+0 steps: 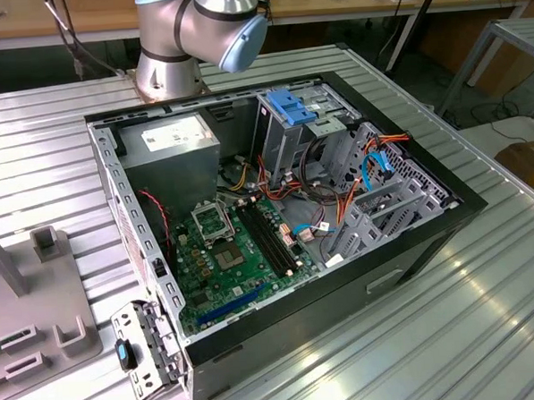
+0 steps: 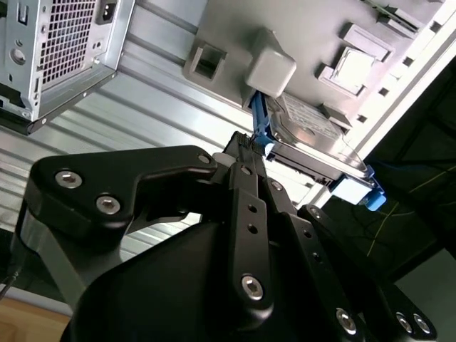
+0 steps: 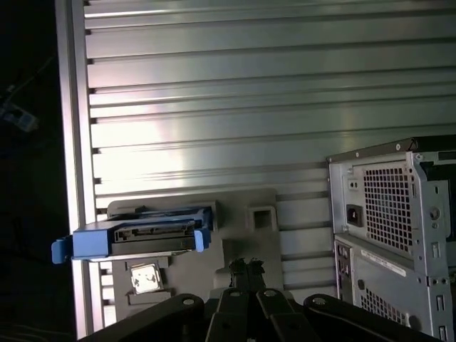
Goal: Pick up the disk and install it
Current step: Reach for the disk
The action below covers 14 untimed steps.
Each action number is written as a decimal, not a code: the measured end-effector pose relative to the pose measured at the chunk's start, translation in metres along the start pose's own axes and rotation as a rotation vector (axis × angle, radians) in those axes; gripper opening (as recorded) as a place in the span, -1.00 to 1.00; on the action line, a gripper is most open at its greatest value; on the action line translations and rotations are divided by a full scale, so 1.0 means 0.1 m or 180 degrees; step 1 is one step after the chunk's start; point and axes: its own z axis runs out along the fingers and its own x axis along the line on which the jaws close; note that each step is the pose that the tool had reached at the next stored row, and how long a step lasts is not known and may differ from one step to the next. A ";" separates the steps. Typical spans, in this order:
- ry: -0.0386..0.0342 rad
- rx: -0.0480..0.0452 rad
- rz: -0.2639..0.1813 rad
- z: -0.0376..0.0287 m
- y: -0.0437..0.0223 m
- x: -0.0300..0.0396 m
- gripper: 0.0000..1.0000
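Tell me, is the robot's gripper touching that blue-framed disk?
Apart. In the first wrist view the gripper sits clear of the disk, with bare grey holder plate showing between them.

Arm: brushed silver-grey tube joints, pale blue end cap, round grey base flange. Gripper: matte black, bulky body, flat linkage bars with small holes, silver hex screws at pivots.
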 end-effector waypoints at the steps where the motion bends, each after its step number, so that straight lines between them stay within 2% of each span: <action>1: 0.0000 0.0000 0.0000 0.000 -0.001 0.018 -0.79; 3: 0.0000 0.0000 0.0000 0.000 -0.003 0.063 -0.79; 6: 0.0000 0.0000 0.0000 -0.001 -0.004 0.167 -0.79; 11: 0.0000 0.0000 0.0000 -0.001 -0.004 0.181 -0.79; 12: 0.0018 0.0001 0.0001 0.000 -0.004 0.181 -0.79; 13: 0.0075 0.0006 0.0003 0.001 -0.004 0.181 -0.79; 14: 0.0109 0.0008 0.0005 0.002 -0.004 0.181 -0.79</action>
